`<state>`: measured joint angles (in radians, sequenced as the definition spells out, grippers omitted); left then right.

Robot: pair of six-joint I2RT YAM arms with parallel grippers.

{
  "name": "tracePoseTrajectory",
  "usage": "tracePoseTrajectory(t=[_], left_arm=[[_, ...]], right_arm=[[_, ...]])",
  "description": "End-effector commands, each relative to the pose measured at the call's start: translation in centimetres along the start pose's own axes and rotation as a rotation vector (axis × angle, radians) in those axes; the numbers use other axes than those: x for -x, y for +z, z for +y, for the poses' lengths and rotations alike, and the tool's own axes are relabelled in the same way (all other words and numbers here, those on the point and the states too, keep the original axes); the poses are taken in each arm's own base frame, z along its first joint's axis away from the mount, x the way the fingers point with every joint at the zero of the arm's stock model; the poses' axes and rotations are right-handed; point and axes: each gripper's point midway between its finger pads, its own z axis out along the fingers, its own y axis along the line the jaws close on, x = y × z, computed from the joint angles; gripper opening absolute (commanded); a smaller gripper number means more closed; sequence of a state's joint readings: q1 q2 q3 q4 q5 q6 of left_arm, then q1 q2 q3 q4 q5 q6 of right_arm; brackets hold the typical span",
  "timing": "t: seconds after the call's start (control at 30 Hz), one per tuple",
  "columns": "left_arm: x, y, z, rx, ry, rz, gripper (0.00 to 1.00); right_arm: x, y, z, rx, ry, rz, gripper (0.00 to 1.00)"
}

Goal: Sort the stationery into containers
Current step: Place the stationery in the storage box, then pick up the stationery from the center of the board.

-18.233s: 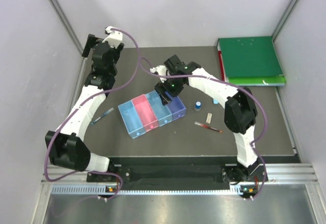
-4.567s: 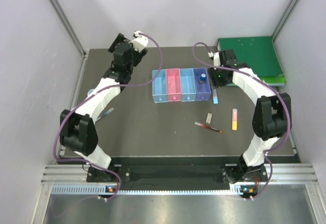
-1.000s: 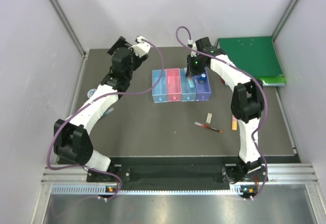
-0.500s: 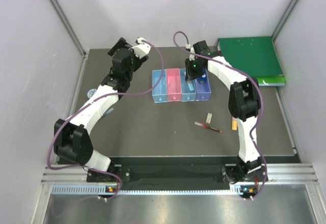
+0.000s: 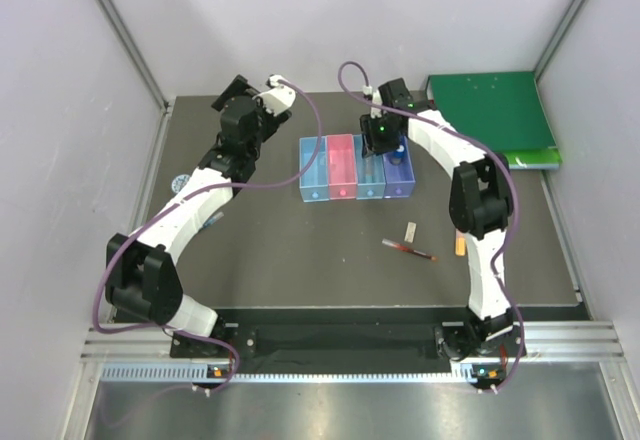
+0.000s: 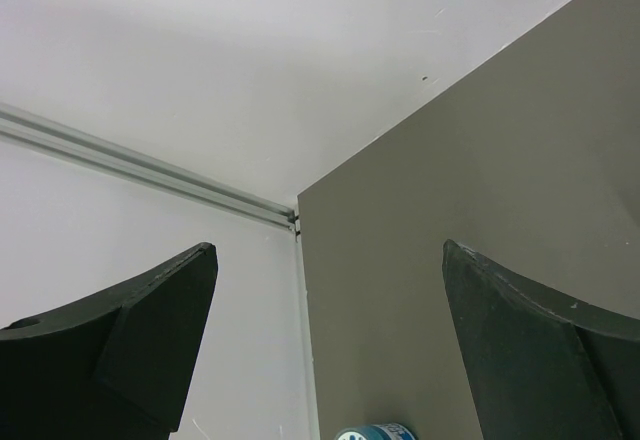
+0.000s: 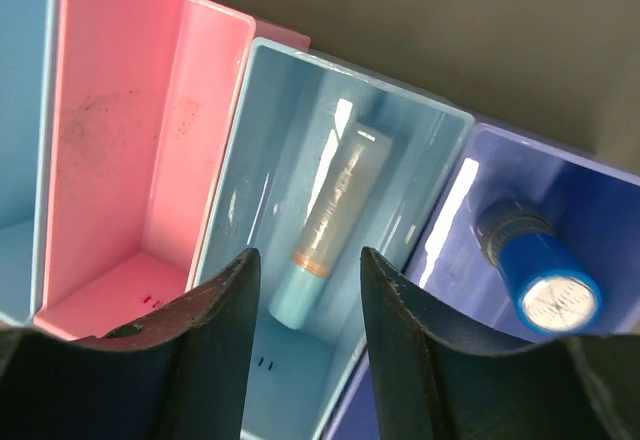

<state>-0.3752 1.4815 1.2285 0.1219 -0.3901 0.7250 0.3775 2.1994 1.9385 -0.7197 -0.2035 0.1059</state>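
The right fingers stand apart and empty; between them the blue-white marker lies in the light blue tray, the blue-capped bottle in the purple tray beside them. The left fingers gape wide, holding nothing.

In the top view you have bright, even light from above. The pale walls look almost white, and the dark surface shows only soft, weak shadows beside the arms. In the right wrist view, white glare streaks lie on the light blue tray and the purple tray, and the right gripper is dark and blurred. In the left wrist view the left gripper is a soft-edged black shape.
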Motion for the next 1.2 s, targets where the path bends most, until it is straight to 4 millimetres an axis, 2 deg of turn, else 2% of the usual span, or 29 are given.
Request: tracePoseTrajectory(t=[0.0,0.03,0.07,0.13,0.17,0.2,0.27,0.3,0.33,0.37,0.4,0.47,0.5,0.57,0.6,0.63,0.67,0.7,0.77,0.8,0.87,1.0,1.17], left_arm=[[1.7,-1.1,1.9,0.051,-0.038,-0.066,0.99],[1.7,-1.2,1.8,0.050,-0.038,-0.067,0.99],[1.7,-1.2,1.8,0.047,-0.034,-0.069,0.99],[1.7,-1.3,1.7,0.046,-0.038,-0.072,0.99],[1.8,-1.3,1.6,0.043,-0.042,-0.073,0.99],[1.8,-1.3,1.8,0.044,-0.045,-0.075,0.99],[1.8,-1.3,1.6,0.037,-0.049,-0.077,0.99],[1.9,-1.4,1.5,0.031,-0.050,-0.084,0.99],[1.9,-1.4,1.4,0.027,-0.049,-0.084,0.99],[2.0,-1.4,1.3,0.024,-0.052,-0.086,0.99],[2.0,-1.4,1.2,0.019,-0.053,-0.089,0.99],[2.2,-1.5,1.2,0.014,-0.054,-0.095,0.99],[2.3,-1.5,1.1,0.010,-0.053,-0.095,0.99],[2.5,-1.6,0.9,0.001,-0.046,-0.101,0.99],[2.5,-1.6,0.8,-0.002,-0.044,-0.102,0.99],[2.6,-1.6,0.9,-0.001,-0.043,-0.103,0.99],[2.7,-1.7,0.8,-0.006,-0.041,-0.104,0.99],[2.8,-1.6,0.7,-0.008,-0.039,-0.104,0.99],[3.0,-1.7,0.5,-0.016,-0.033,-0.108,0.99],[3.0,-1.7,0.3,-0.021,-0.029,-0.107,0.99],[3.2,-1.8,0.3,-0.022,-0.026,-0.108,0.99],[3.2,-2.0,-0.2,-0.038,-0.017,-0.098,0.99],[3.7,-2.0,-0.9,-0.056,-0.002,-0.102,0.99]], right_arm=[[4.5,-7.6,0.5,-0.021,-0.069,-0.186,0.44],[4.5,-8.4,0.0,-0.027,-0.069,-0.200,0.44],[5.0,-10.4,0.3,-0.031,-0.095,-0.239,0.44],[4.1,-11.5,-0.4,-0.054,-0.105,-0.239,0.44],[4.5,-13.4,-0.4,-0.078,-0.111,-0.277,0.44],[3.1,-13.3,-1.0,-0.093,-0.101,-0.250,0.45],[2.0,-14.7,-2.7,-0.148,-0.073,-0.248,0.45],[-0.1,-13.9,-3.7,-0.168,-0.044,-0.196,0.45],[-1.3,-14.1,-5.4,-0.198,-0.001,-0.172,0.45],[-2.3,-14.6,-6.1,-0.224,0.044,-0.167,0.45],[-4.7,-13.7,-7.0,-0.236,0.076,-0.115,0.45],[-6.2,-14.3,-8.4,-0.284,0.110,-0.108,0.45],[-7.9,-13.9,-8.8,-0.293,0.113,-0.077,0.45],[-8.7,-14.4,-9.7,-0.333,0.106,-0.082,0.46],[-10.2,-14.1,-9.9,-0.339,0.108,-0.051,0.47],[-10.8,-14.1,-10.4,-0.348,0.118,-0.046,0.47],[-11.2,-14.3,-10.5,-0.349,0.121,-0.048,0.47],[-12.8,-13.8,-10.5,-0.344,0.127,-0.015,0.48],[-14.1,-13.8,-10.4,-0.337,0.138,0.004,0.48],[-15.8,-13.3,-10.5,-0.337,0.151,0.038,0.48],[-16.8,-13.6,-10.9,-0.362,0.183,0.034,0.48],[-20.4,-13.3,-12.3,-0.403,0.250,0.078,0.48],[-21.1,-13.9,-13.3,-0.426,0.333,0.060,0.49]])
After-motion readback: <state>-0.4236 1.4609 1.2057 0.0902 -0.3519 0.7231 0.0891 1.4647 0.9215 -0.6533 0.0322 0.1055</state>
